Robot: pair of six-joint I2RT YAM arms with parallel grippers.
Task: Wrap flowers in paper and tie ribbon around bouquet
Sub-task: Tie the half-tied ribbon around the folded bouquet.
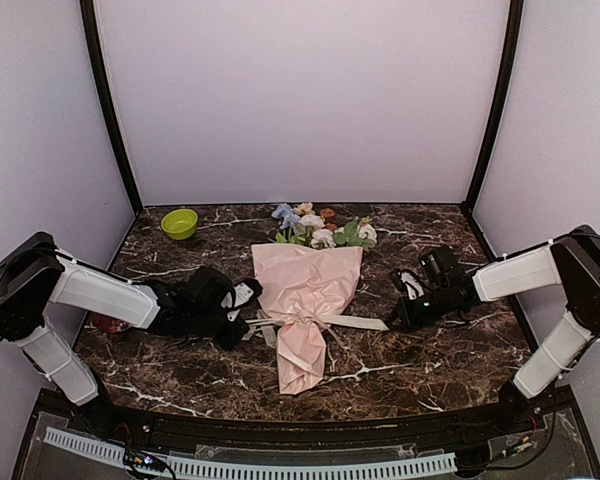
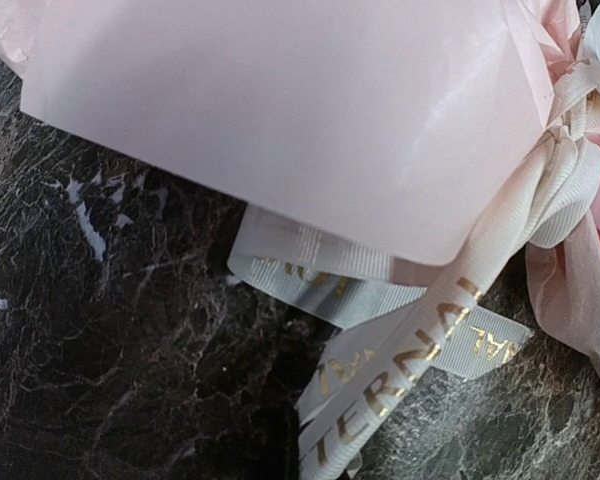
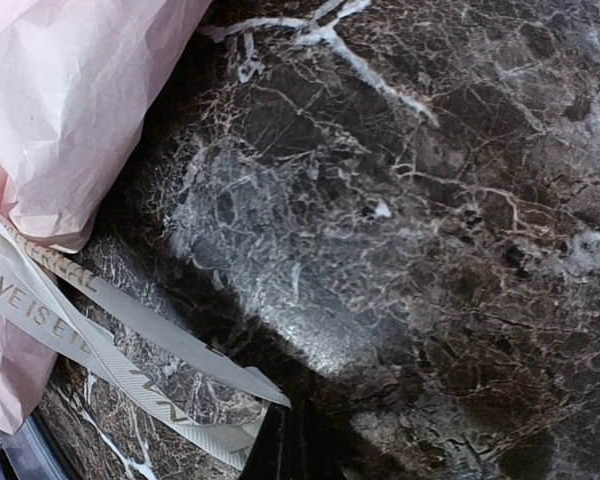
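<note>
The bouquet (image 1: 305,285) lies in the middle of the table, a pale pink paper cone with its narrow end toward me. The flowers (image 1: 320,230) show at its far wide end. The cream ribbon (image 1: 305,320) is knotted round the cone's waist, with strands running out to both sides. My left gripper (image 1: 250,310) is shut on the left strand. In the left wrist view that lettered ribbon (image 2: 420,350) runs taut below the paper (image 2: 280,120) to the bottom edge; its fingers are hidden. My right gripper (image 1: 393,320) is shut where two ribbon (image 3: 130,375) strands meet its dark tips (image 3: 298,440).
A small green bowl (image 1: 180,223) stands at the back left of the dark marble table (image 1: 430,370). A small reddish thing (image 1: 110,322) shows under the left arm. Pale walls close the table in on three sides.
</note>
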